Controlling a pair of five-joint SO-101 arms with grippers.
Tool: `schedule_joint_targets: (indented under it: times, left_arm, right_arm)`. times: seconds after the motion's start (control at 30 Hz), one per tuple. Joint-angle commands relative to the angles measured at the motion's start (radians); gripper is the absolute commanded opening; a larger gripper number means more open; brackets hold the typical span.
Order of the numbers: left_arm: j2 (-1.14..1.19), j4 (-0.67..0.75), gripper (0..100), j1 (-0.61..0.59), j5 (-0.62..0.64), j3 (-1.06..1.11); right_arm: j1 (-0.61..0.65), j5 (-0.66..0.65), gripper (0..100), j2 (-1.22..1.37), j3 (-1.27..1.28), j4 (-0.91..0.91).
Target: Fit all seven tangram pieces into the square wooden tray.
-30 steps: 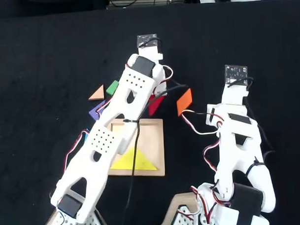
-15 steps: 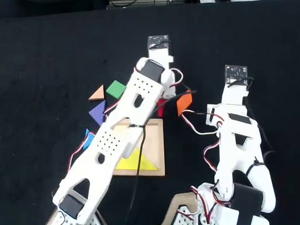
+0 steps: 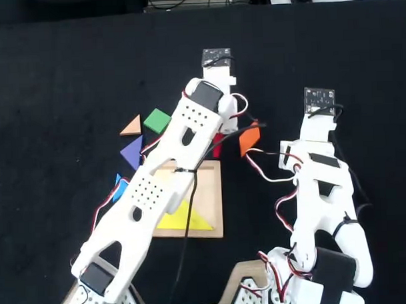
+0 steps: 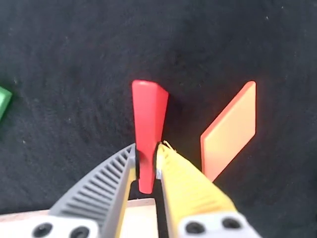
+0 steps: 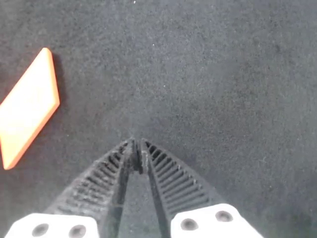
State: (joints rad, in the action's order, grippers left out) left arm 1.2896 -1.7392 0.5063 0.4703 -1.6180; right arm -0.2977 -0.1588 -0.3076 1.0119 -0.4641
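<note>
**Red piece pinched on edge above the tray**

The left gripper [image 4: 147, 151] is clamped on the flat faces of the red piece [image 4: 148, 106], which stands on edge near mid-frame in the high view, just above the tray [image 3: 210, 192]. Thin, rigid and light, it may pivot, so a mid-body hold seems safest. The right gripper [image 5: 137, 148] is closed and empty.

The left arm [image 3: 165, 168] hides much of the wooden tray [image 3: 208, 192] and red piece [image 3: 218, 144].
</note>
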Motion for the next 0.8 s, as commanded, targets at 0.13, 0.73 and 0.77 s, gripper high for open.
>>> schedule_joint_targets:
  times: [0.13,0.73,0.77]
  left_arm:
    - [-0.038,-0.020,3,0.015,-0.084,-0.048]
    - [-0.545,-0.023,3,0.007,-0.404,0.338]
    - [-0.600,-0.023,3,0.004,-0.422,0.397]
  right_arm:
    - [-0.051,0.018,1.1,-0.004,-0.045,0.017]
    - [-0.072,0.048,1.1,0.004,-0.054,0.018]
    - [-0.072,0.048,1.1,0.004,-0.054,0.021]
